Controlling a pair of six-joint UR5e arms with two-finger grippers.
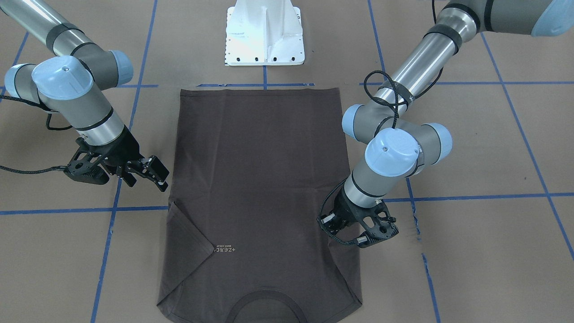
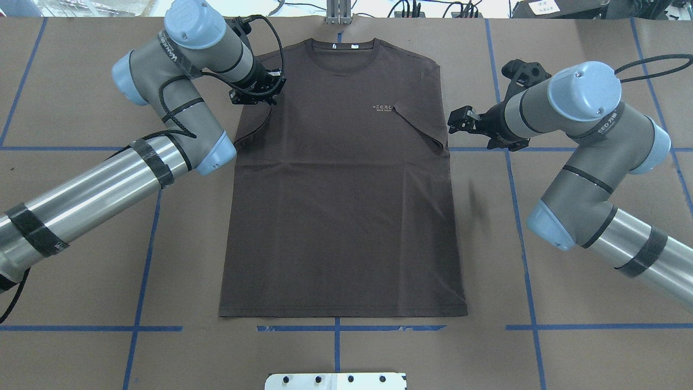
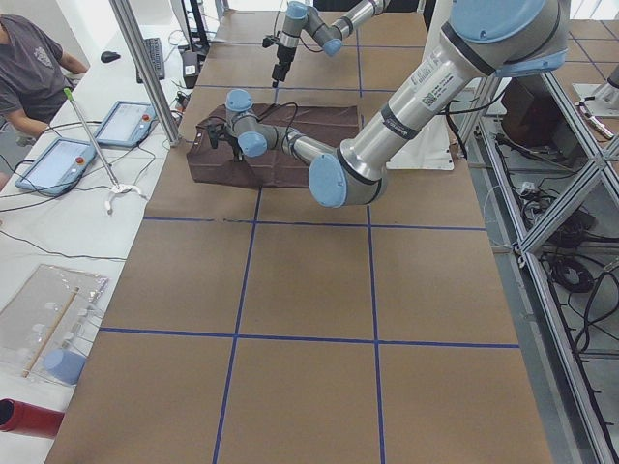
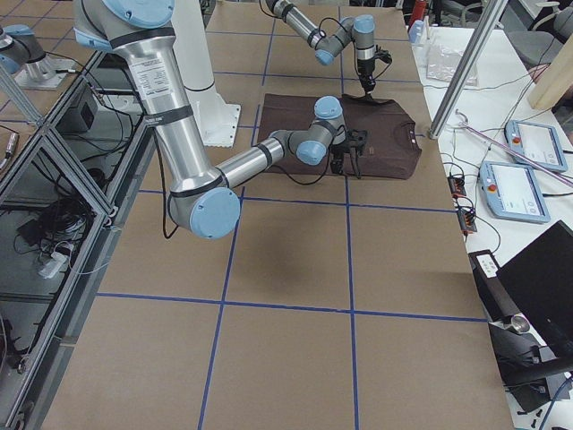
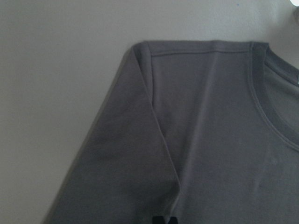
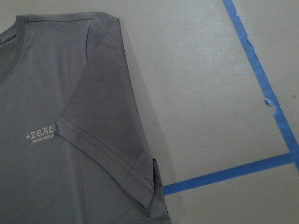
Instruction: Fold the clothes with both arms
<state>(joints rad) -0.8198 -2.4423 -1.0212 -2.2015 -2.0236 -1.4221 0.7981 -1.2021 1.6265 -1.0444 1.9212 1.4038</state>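
Looking down from the overhead camera, I have the dark T-shirt (image 2: 341, 216) spread flat, chest up, on the bench (image 2: 81, 227), lying between the two grippers. The left gripper (image 2: 255, 96) points down over the shirt's shoulder, with the round neck (image 2: 340, 54) off to its inner side. In its wrist view only the fingertips (image 5: 159, 220) show at the bottom edge, so I read its jaws as narrow, almost together, with a sleeve's edge pinched between them. The right gripper (image 2: 456, 120) hangs just outside the shirt's edge, its jaws spread apart and holding nothing. Just inward of those jaws the short sleeve (image 6: 107, 121) lies folded over the chest, its hem corner just beside the pale print (image 6: 41, 136). A blue tape line (image 6: 224, 175) runs on the bench near them.
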